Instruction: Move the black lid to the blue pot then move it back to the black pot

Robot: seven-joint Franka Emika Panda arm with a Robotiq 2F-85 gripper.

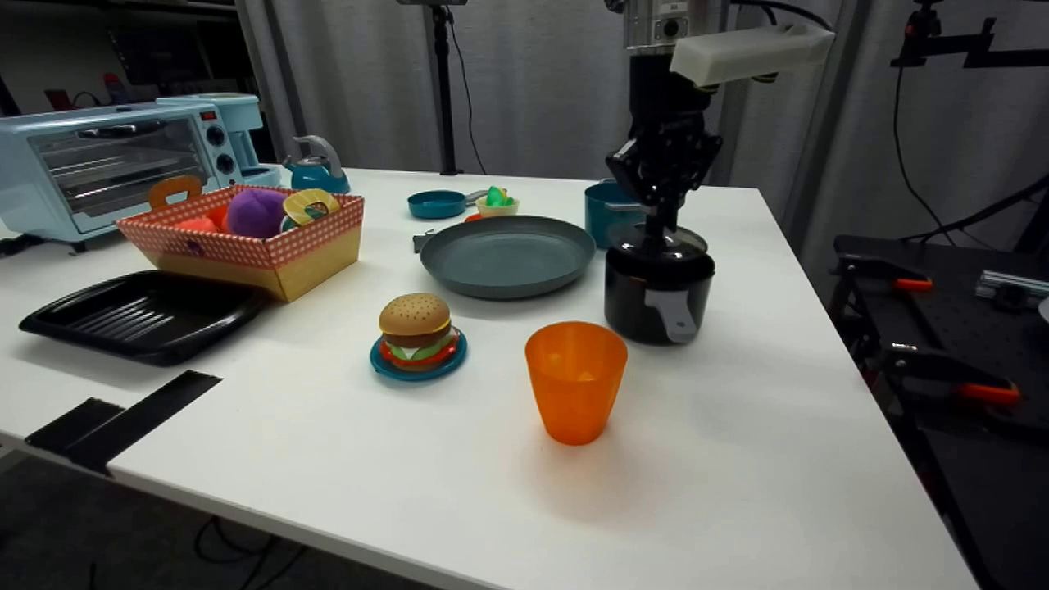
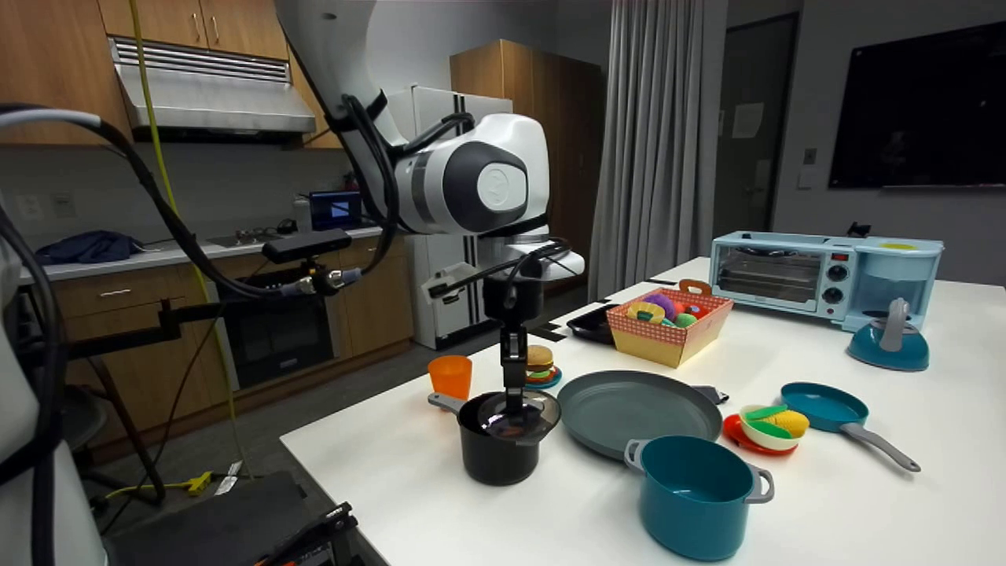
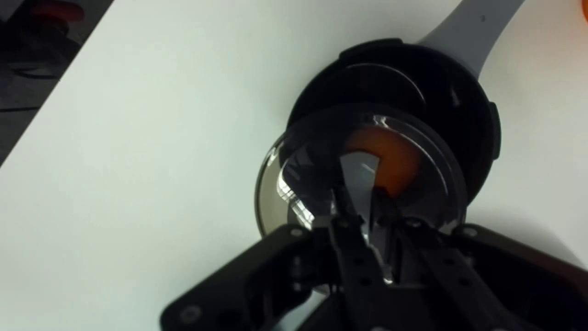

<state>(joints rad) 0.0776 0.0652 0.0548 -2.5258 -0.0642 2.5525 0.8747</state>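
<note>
Right up close in the wrist view, there was the gripper (image 3: 362, 202), nearly pressed together and clamped on the black lid (image 3: 413, 170) at its middle, the exact hold hidden! The lid slanted directly beneath the gripper, off-centre over the black pot (image 2: 497, 460), masking part of its mouth; whether the two touched was hard to call. The pot's handle (image 3: 477, 34) ran out past the top edge, and only a sliver of orange cup (image 3: 585, 10) showed at the corner. Farther back, in an exterior view, the blue pot (image 1: 604, 221) stood partly blocked by the gripper.
</note>
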